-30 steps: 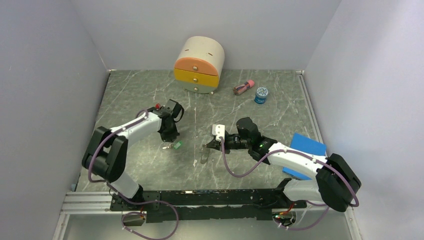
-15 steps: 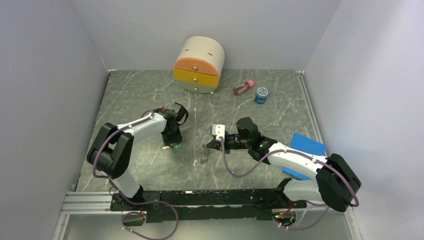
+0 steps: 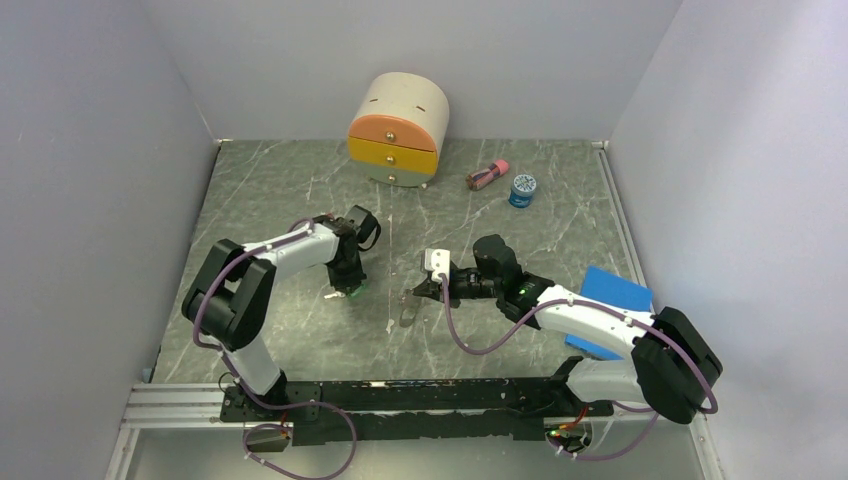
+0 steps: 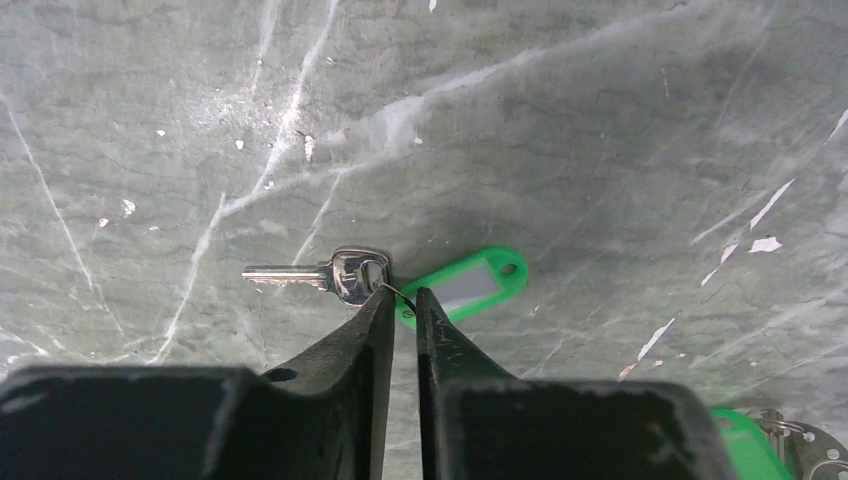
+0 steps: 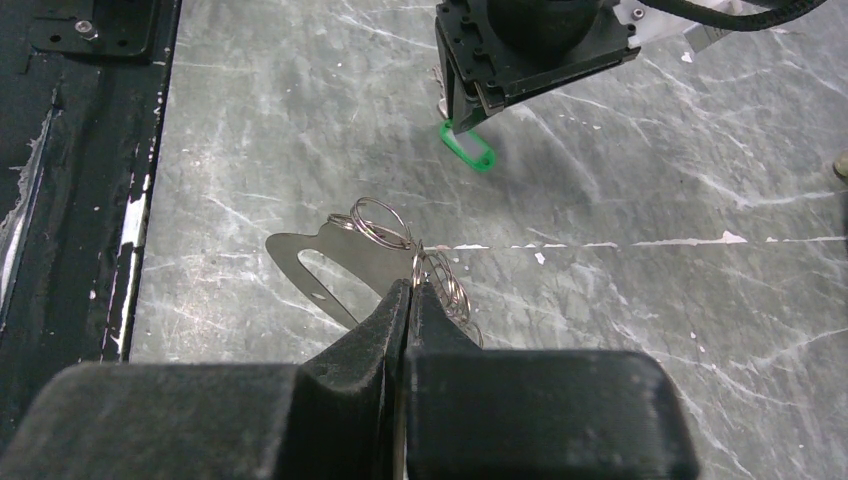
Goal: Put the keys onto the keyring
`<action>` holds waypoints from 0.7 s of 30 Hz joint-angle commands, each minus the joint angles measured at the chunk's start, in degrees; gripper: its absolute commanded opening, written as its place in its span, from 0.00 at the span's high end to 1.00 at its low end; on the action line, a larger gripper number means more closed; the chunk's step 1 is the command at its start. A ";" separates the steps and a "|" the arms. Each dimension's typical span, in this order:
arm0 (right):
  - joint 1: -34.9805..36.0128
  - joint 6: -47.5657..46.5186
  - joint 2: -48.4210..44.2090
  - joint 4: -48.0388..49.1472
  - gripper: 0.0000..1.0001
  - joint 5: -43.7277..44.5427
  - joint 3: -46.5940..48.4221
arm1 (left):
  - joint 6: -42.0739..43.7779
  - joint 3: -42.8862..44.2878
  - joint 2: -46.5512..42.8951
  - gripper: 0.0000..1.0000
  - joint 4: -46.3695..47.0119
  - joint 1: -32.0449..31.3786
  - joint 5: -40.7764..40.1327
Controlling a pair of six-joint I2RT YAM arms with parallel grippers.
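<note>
A small silvery key (image 4: 300, 274) lies on the marble, joined by a thin wire loop to a green plastic tag (image 4: 465, 285). My left gripper (image 4: 402, 297) stands right over that loop, its jaws a narrow gap apart with the wire crossing at the tips. In the top view it (image 3: 348, 284) hovers over the green tag (image 3: 353, 291). My right gripper (image 5: 410, 288) is shut on the keyring (image 5: 440, 280), a cluster of thin wire rings beside a flat silvery plate (image 5: 320, 262). The top view shows this gripper (image 3: 422, 291) mid-table. A second green tag (image 4: 745, 430) peeks in at the lower right.
A round drawer unit (image 3: 398, 130) stands at the back, with a pink tube (image 3: 488, 174) and a blue jar (image 3: 522, 190) to its right. A blue box (image 3: 612, 298) lies by the right arm. The black base rail (image 3: 400, 400) runs along the near edge.
My left arm has shifted right and nearer, bringing its gripper down over the green-tagged key. The right arm and the keyring have not moved.
</note>
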 commanded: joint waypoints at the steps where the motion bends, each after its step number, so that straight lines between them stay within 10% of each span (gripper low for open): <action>1: 0.15 0.03 -1.05 1.91 1.00 0.28 -0.02 | 0.09 1.69 -0.56 0.85 -1.42 -0.15 -2.23; 21: 0.12 -0.17 -0.99 1.21 1.00 -0.72 1.03 | 13.81 -5.03 -19.89 0.97 5.93 -0.16 -2.55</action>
